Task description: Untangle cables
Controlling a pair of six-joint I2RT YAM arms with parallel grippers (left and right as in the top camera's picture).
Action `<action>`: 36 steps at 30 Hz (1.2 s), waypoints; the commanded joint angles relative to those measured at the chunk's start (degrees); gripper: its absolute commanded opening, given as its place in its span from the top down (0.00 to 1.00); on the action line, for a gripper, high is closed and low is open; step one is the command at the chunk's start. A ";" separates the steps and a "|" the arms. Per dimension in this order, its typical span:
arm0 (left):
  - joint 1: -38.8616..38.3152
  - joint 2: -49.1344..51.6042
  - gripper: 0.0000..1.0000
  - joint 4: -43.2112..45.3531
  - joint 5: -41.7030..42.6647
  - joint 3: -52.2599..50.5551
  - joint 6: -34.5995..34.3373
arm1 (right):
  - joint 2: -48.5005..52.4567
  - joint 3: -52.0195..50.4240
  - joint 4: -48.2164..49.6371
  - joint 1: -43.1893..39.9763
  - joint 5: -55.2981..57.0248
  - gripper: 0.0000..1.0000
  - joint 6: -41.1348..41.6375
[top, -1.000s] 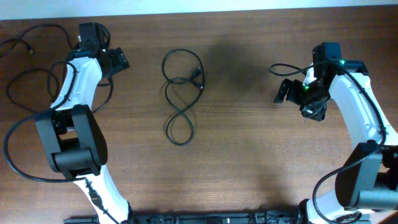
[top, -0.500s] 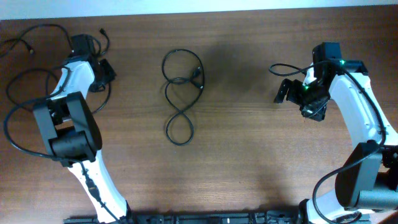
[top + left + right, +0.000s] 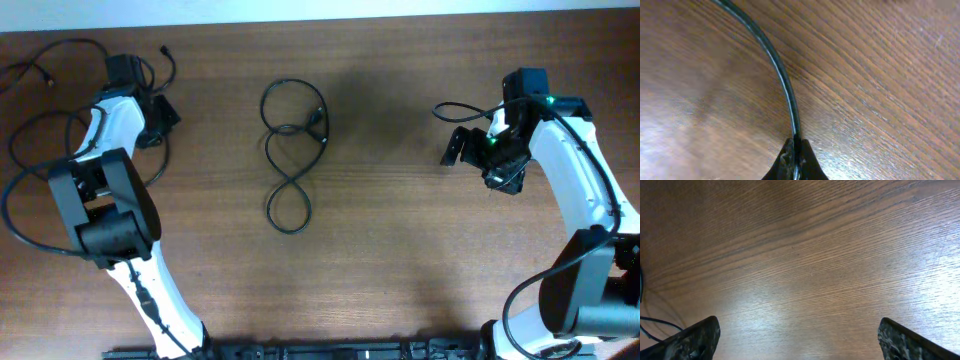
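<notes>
**A:** Where do the cables lie?

**B:** One looped cable (image 3: pixel 288 150) sits in a figure-eight at the middle of the table (image 3: pixel 400 260). It crosses over itself, and its plug (image 3: pixel 318 118) is tucked into its upper right side. Well to the left of it, the left gripper (image 3: pixel 796 159) has its jaws pressed together on a second thin cable (image 3: pixel 782 82), nipped at the very tips.

**A:** And the other arm?

**B:** The right gripper (image 3: pixel 799 337) is well to the right of the looped cable. Its jaws are spread wide over bare wood and hold nothing.

**A:** What could go wrong?

**B:** With only the tips holding it, I'd expect the thin cable to slide out if the arm pulls hard. Tugging one end of the looped cable without pinning the other could also draw its crossings into a knot instead of opening them.
</notes>
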 commanded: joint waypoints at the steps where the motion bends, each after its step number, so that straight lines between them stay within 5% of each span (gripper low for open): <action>1: 1.22 -6.10 1.00 -0.07 -4.11 1.49 -2.01 | -0.66 0.22 -0.15 0.00 0.28 0.02 -0.61; 19: 7.15 -8.31 1.00 -2.19 -14.32 1.86 -6.47 | -0.66 0.22 -0.15 0.00 0.28 0.02 -0.61; 21: 8.28 -8.31 0.69 -2.19 -12.92 1.86 -6.45 | -0.66 0.22 -0.15 0.00 0.28 0.02 -0.61; 31: 17.68 -8.31 0.59 -7.37 -12.61 1.84 -8.52 | -0.66 0.22 -0.15 0.00 0.28 0.02 -0.61; 33: 21.75 -8.17 0.44 -10.60 -12.57 1.73 -12.50 | -0.66 0.22 -0.15 0.00 0.28 0.02 -0.61; 36: 26.53 -6.97 0.44 -12.85 -10.69 0.96 -12.92 | -0.66 0.22 -0.15 0.00 0.28 0.01 -0.61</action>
